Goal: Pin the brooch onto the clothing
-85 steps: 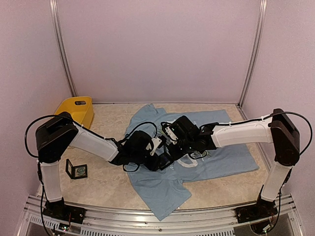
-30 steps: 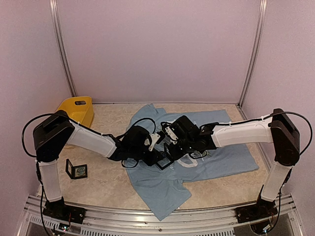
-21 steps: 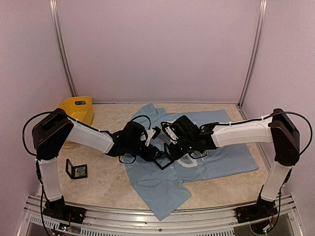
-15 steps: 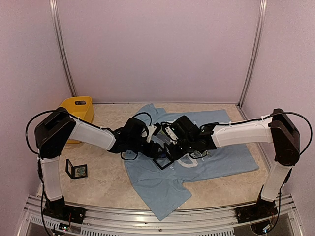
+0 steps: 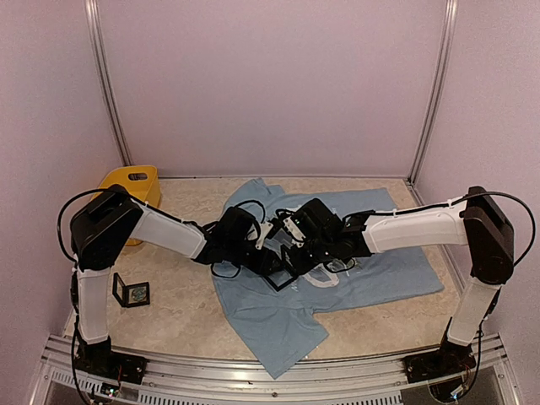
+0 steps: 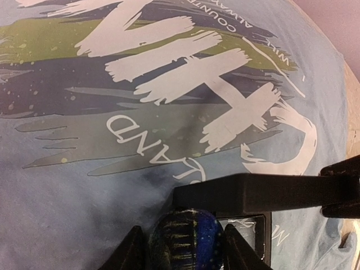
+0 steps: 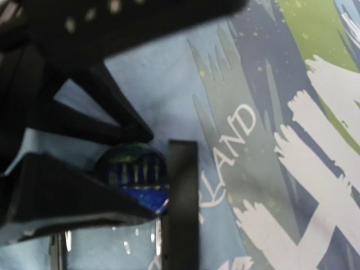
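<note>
The clothing (image 5: pixel 380 270) is a light blue T-shirt spread flat on the table, with its white lettering and green and dark streaks (image 6: pixel 169 73) showing in both wrist views. The brooch (image 6: pixel 188 239) is a round, dark blue disc with pale stripes. It sits low over the shirt between the fingers (image 6: pixel 130 250) of my left gripper (image 5: pixel 268 251), which is closing on it. My right gripper (image 5: pixel 293 256) is shut on a black square frame (image 5: pixel 283 275), and the frame's bar (image 7: pixel 181 202) lies right beside the brooch (image 7: pixel 135 171).
A yellow bin (image 5: pixel 135 190) stands at the back left. A small open black box (image 5: pixel 131 293) sits on the table near the left arm's base. Both arms meet over the middle of the shirt. Metal posts and pale walls close in the table.
My left arm has moved slightly toward the back. Its jaws have narrowed round the brooch. The right arm and the frame have stayed put.
</note>
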Controlling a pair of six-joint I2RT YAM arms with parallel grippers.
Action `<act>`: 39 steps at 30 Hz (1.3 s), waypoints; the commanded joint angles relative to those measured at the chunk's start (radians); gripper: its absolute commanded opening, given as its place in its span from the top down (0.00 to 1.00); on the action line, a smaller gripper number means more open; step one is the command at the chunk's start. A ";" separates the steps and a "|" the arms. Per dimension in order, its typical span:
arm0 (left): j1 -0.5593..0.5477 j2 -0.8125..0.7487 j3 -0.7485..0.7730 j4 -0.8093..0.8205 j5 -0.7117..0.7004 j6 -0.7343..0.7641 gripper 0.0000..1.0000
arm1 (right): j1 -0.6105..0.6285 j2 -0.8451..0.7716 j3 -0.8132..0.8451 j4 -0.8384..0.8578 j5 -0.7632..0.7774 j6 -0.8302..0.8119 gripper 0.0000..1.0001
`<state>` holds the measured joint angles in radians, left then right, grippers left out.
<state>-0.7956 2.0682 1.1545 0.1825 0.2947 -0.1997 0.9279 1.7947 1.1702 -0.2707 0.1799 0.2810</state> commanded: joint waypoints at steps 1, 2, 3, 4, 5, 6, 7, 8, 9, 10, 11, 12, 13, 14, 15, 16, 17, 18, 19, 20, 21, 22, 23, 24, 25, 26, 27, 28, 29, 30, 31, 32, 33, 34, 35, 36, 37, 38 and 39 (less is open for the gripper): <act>-0.014 -0.021 -0.013 -0.025 0.036 -0.004 0.60 | -0.009 -0.020 -0.008 0.012 0.006 0.000 0.97; -0.014 -0.024 -0.014 -0.025 0.038 -0.007 0.62 | -0.010 -0.020 -0.008 0.011 0.008 -0.001 0.97; -0.014 -0.027 -0.015 -0.025 0.037 -0.008 0.63 | -0.010 -0.020 -0.008 0.011 0.008 -0.001 0.97; -0.014 -0.031 -0.016 -0.024 0.035 -0.008 0.66 | -0.011 -0.019 -0.006 0.011 0.007 -0.001 0.97; -0.014 -0.034 -0.016 -0.024 0.031 -0.009 0.67 | -0.011 -0.017 -0.007 0.011 0.007 0.000 0.97; -0.014 -0.035 -0.014 -0.026 0.028 -0.009 0.69 | -0.011 -0.016 -0.006 0.010 0.007 -0.001 0.97; -0.014 -0.037 -0.012 -0.026 0.028 -0.010 0.71 | -0.012 -0.014 -0.005 0.009 0.007 -0.001 0.97; -0.014 -0.038 -0.010 -0.026 0.028 -0.012 0.72 | -0.012 -0.014 -0.003 0.007 0.006 0.000 0.97; -0.014 -0.040 -0.010 -0.026 0.030 -0.014 0.73 | -0.013 -0.013 -0.003 0.006 0.005 0.000 0.97; -0.016 -0.041 -0.011 -0.025 0.030 -0.014 0.73 | -0.014 -0.014 -0.004 0.004 0.006 -0.001 0.97; -0.016 -0.046 -0.013 -0.024 0.027 -0.016 0.74 | -0.014 -0.014 -0.005 0.005 0.006 -0.001 0.97; -0.016 -0.050 -0.015 -0.022 0.023 -0.015 0.75 | -0.014 -0.016 -0.005 0.005 0.006 -0.001 0.97; -0.016 -0.055 -0.019 -0.017 0.015 -0.016 0.78 | -0.014 -0.017 -0.006 0.004 0.006 -0.002 0.97; -0.016 -0.063 -0.024 -0.013 0.008 -0.017 0.82 | -0.015 -0.017 -0.007 0.004 0.007 -0.002 0.97; -0.016 -0.069 -0.029 -0.007 0.004 -0.017 0.86 | -0.016 -0.017 -0.006 0.004 0.006 -0.003 0.97; -0.015 -0.075 -0.034 -0.002 0.003 -0.017 0.88 | -0.015 -0.017 -0.006 0.004 0.006 -0.003 0.97; -0.014 -0.082 -0.037 0.000 0.004 -0.017 0.89 | -0.015 -0.017 -0.006 0.004 0.006 -0.004 0.97; -0.014 -0.083 -0.038 0.000 0.006 -0.016 0.92 | -0.017 -0.015 -0.007 0.003 0.006 -0.003 0.97; -0.014 -0.084 -0.040 0.000 0.009 -0.014 0.94 | -0.018 -0.016 -0.006 0.002 0.006 -0.003 0.97; -0.014 -0.085 -0.042 0.000 0.015 -0.014 0.97 | -0.017 -0.015 -0.006 0.002 0.006 -0.003 0.97; -0.014 -0.085 -0.043 0.000 0.020 -0.014 1.00 | -0.017 -0.014 -0.007 0.002 0.007 -0.003 0.97; -0.014 -0.086 -0.046 0.001 0.026 -0.015 1.00 | -0.017 -0.015 -0.006 0.002 0.006 -0.003 0.97; -0.014 -0.087 -0.049 0.003 0.027 -0.018 1.00 | -0.017 -0.016 -0.006 0.001 0.006 -0.003 0.97; -0.014 -0.092 -0.053 0.006 0.031 -0.019 1.00 | -0.017 -0.018 -0.006 0.000 0.007 -0.003 0.97; -0.014 -0.095 -0.058 0.010 0.036 -0.021 1.00 | -0.018 -0.019 -0.006 0.000 0.007 -0.004 0.97; -0.014 -0.103 -0.064 0.014 0.038 -0.023 1.00 | -0.019 -0.020 -0.006 -0.001 0.008 -0.003 0.97; -0.014 -0.109 -0.068 0.016 0.034 -0.025 1.00 | -0.020 -0.023 -0.006 -0.002 0.009 -0.004 0.97; -0.013 -0.123 -0.071 0.015 0.030 -0.027 1.00 | -0.023 -0.025 -0.006 -0.002 0.007 -0.002 0.97; -0.013 -0.132 -0.073 0.013 0.021 -0.029 1.00 | -0.027 -0.031 -0.006 -0.002 0.005 -0.001 0.97; -0.012 -0.147 -0.074 0.010 0.010 -0.031 1.00 | -0.031 -0.037 -0.006 -0.002 0.003 -0.001 0.98; -0.011 -0.169 -0.077 0.006 -0.005 -0.034 1.00 | -0.037 -0.045 -0.007 -0.002 0.002 0.000 0.99; -0.011 -0.186 -0.080 0.002 -0.035 -0.038 1.00 | -0.047 -0.055 -0.007 -0.002 -0.003 0.001 1.00; -0.011 -0.210 -0.083 -0.003 -0.060 -0.043 1.00 | -0.057 -0.065 -0.007 -0.001 -0.010 0.002 1.00; -0.011 -0.230 -0.088 -0.006 -0.076 -0.046 1.00 | -0.069 -0.079 -0.008 0.001 -0.019 0.005 1.00; -0.011 -0.267 -0.093 -0.006 -0.089 -0.047 1.00 | -0.084 -0.093 -0.011 0.004 -0.033 0.009 1.00; -0.011 -0.291 -0.099 -0.005 -0.100 -0.047 1.00 | -0.102 -0.107 -0.014 0.010 -0.045 0.012 1.00; -0.011 -0.324 -0.103 -0.007 -0.114 -0.046 1.00 | -0.122 -0.122 -0.020 0.018 -0.056 0.013 1.00; -0.011 -0.363 -0.104 -0.013 -0.131 -0.045 1.00 | -0.140 -0.134 -0.026 0.023 -0.060 0.014 1.00; -0.011 -0.386 -0.103 -0.022 -0.149 -0.041 1.00 | -0.162 -0.145 -0.030 0.022 -0.057 0.014 1.00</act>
<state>-0.8074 1.8133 1.0588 0.1677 0.2268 -0.2379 0.8356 1.7317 1.1614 -0.2710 0.1467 0.2821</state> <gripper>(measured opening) 0.027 0.070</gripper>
